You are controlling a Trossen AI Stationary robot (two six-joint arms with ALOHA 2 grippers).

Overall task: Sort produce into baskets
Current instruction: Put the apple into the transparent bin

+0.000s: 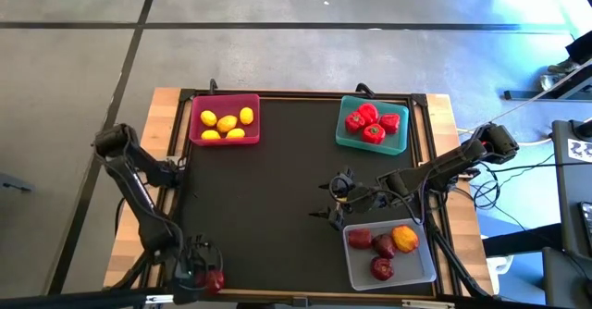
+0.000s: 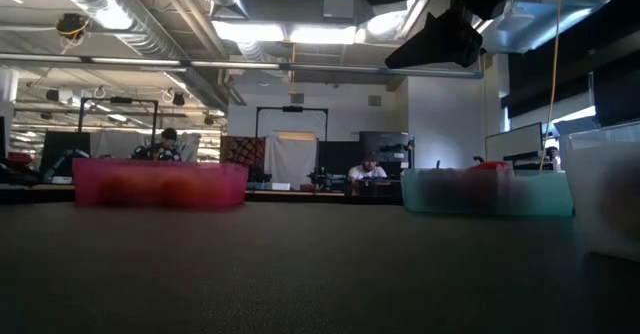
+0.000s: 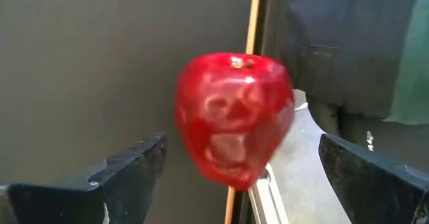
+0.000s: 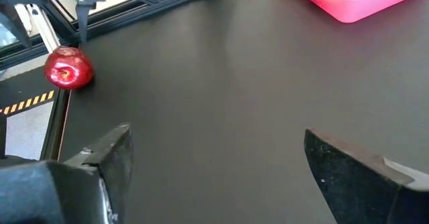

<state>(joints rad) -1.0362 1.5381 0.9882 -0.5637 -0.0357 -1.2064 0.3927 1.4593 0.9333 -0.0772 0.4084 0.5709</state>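
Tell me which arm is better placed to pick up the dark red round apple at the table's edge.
Left. Its open gripper already flanks the dark red round apple, whereas the right gripper hovers far across the table.

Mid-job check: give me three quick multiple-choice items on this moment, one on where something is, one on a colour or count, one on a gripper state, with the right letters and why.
1. Where is the loose red apple?
A. In the teal basket
B. At the table's near-left corner, by the left gripper
C. In the pink basket

2. How many yellow lemons lie in the pink basket?
A. Two
B. Seven
C. Five

3. How are the left gripper's fingers?
A. Open, one on each side of the apple
B. Shut on the apple
C. Shut on a lemon

Answers:
1 B: the high view shows the apple at the mat's edge under the left arm.
2 C: five yellow ovals show in that basket from above.
3 A: the left wrist view shows a clear gap between each finger and the apple.

The right gripper hangs open beside the clear basket.
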